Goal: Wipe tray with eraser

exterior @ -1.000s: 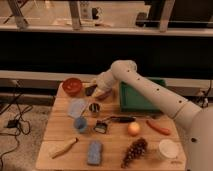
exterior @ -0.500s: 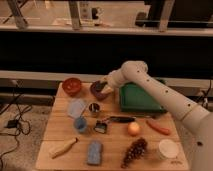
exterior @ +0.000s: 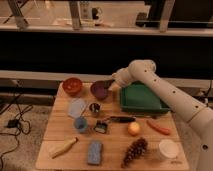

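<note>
Wooden counter (exterior: 115, 161), cluttered. White arm (exterior: 165, 95) reaches in from the right, elbow high at the back.

Gripper (exterior: 115, 84) is raised over the back of the counter, between the purple bowl (exterior: 99, 91) and the tray (exterior: 144, 106), just beside the bowl's right rim and near the tray's back left corner. A small tan bit at its tip looks like the eraser (exterior: 111, 87), too blurred to be sure. The jaws are shut; cannot tell whether they grip it.

Tray: dark green, right back part of the counter, flat, long side across; inside looks bare.

Red bowl (exterior: 72, 86) left of the purple one. Forward of the bowls: pale lid-like disc (exterior: 77, 106), small metal cup (exterior: 94, 108), blue cup (exterior: 81, 123), clip (exterior: 101, 126). In front of the tray: dark pen-like stick (exterior: 121, 119), orange fruit (exterior: 133, 129), carrot (exterior: 159, 127). Front edge: tan stick (exterior: 64, 147), blue sponge (exterior: 94, 152), grape bunch (exterior: 135, 150), white cup (exterior: 168, 148).
</note>
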`<state>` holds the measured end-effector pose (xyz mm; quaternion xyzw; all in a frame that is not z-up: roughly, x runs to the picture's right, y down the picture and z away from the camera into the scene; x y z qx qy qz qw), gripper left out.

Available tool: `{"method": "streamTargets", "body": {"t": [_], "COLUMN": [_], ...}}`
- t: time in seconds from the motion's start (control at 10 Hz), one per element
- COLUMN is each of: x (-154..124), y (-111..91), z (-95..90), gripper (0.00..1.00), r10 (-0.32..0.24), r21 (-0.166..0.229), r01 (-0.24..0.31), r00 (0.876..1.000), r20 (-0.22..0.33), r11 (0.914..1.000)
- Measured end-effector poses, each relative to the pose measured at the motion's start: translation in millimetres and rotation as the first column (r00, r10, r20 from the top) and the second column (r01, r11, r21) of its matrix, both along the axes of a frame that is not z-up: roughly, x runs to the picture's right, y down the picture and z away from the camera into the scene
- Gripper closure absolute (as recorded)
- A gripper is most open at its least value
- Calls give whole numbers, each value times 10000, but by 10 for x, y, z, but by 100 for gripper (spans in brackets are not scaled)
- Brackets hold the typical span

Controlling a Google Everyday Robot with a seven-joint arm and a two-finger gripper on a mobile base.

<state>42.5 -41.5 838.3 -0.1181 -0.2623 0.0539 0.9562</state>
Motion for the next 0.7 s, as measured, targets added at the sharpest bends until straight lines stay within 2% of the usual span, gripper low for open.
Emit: {"method": "streamTargets", "body": {"t": [0.4,0.6,0.7], "x": [4,42,145], "y": [1,-39,-79], "z": [1,14,20], "gripper": [96,96,96], "r10": [13,266,465], "r21": [-6,33,92], "r01": [-13,-265,-462], "r00": [10000,9995,9985], "r20": [-4,-167,-300], "r11": [10000,9996,9989]}}
